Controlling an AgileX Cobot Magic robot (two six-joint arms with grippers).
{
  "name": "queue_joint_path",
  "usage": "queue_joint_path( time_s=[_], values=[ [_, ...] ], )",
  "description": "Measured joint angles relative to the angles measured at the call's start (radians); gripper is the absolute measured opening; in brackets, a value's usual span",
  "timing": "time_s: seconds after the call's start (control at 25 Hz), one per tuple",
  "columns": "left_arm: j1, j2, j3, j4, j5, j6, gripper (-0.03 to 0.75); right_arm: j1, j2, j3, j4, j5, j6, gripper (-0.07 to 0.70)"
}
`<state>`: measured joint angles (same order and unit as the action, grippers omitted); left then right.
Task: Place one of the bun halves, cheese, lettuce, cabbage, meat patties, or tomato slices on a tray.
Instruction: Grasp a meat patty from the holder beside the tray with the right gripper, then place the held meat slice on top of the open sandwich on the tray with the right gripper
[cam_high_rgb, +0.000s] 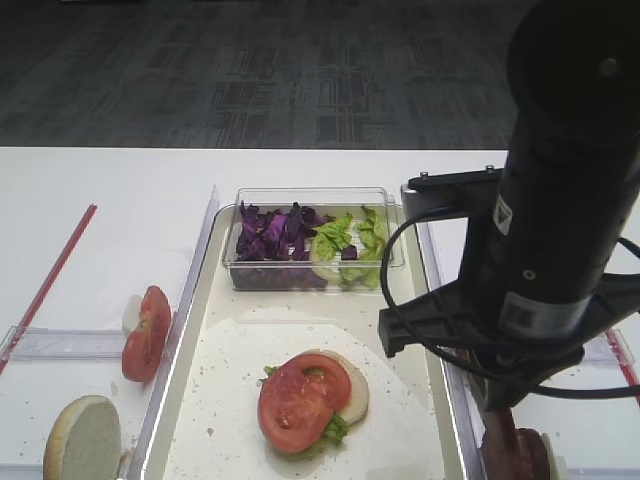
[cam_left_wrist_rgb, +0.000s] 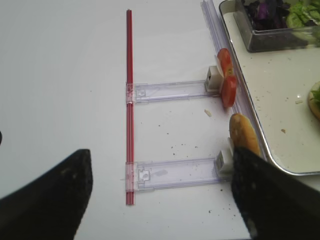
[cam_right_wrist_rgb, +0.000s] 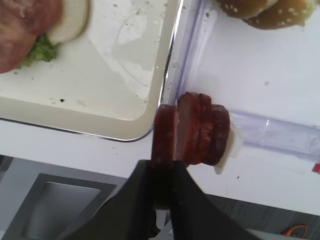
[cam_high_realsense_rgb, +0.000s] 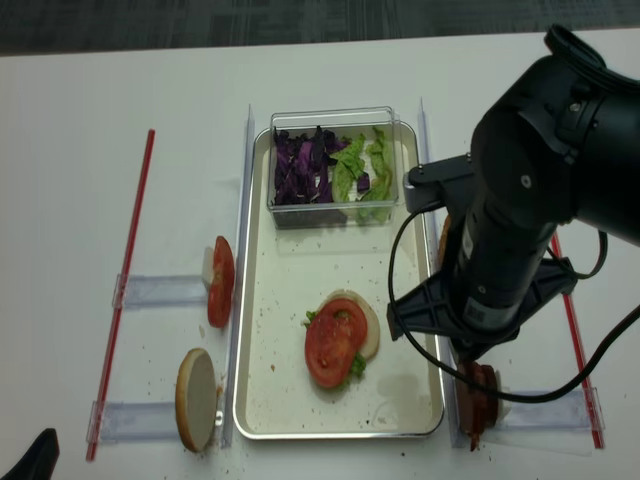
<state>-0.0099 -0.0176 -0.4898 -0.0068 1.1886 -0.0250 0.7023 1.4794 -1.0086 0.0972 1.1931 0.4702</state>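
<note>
I see the bench (cam_high_realsense_rgb: 60, 150) carrying the tray (cam_high_realsense_rgb: 262, 330), which holds a stack of bun half, lettuce and tomato slice (cam_high_realsense_rgb: 333, 342). The right arm bears a small label (cam_high_rgb: 524, 315); I cannot read its print. The right gripper (cam_right_wrist_rgb: 162, 172) has its jaws closed on the end patty of the upright meat patties (cam_right_wrist_rgb: 197, 130), just beside the tray's rim. The left gripper (cam_left_wrist_rgb: 160, 192) jaws stand wide apart, holding nothing.

The tray (cam_high_rgb: 190, 300) is looking like smooth cream metal, the box (cam_high_rgb: 312, 195) like clear plastic; the tomato (cam_high_rgb: 303, 400) is gleaming wetly.
</note>
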Motion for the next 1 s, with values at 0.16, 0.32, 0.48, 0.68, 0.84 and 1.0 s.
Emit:
queue_joint_path(
  time_s=[0.16,0.32,0.48,0.68,0.84,1.0],
  values=[
    [0.0,0.0,0.0,0.0,0.0,0.0,0.525,0.0,-0.005,0.0,0.052,-0.047,-0.082,0.122],
    [0.0,0.0,0.0,0.0,0.0,0.0,0.525,0.0,-0.021,0.0,0.136,-0.107,-0.184,0.122],
    [0.0,0.0,0.0,0.0,0.0,0.0,0.525,-0.029,-0.033,0.0,0.212,-0.133,-0.278,0.122],
    [0.0,0.0,0.0,0.0,0.0,0.0,0.525,-0.135,-0.061,0.0,0.367,-0.138,-0.459,0.121],
    [0.0,0.0,0.0,0.0,0.0,0.0,0.525,-0.211,-0.063,0.01,0.555,-0.138,-0.652,0.121],
    [0.0,0.0,0.0,0.0,0.0,0.0,0.525,-0.253,-0.063,0.028,0.715,-0.13,-0.786,0.121]
  ],
)
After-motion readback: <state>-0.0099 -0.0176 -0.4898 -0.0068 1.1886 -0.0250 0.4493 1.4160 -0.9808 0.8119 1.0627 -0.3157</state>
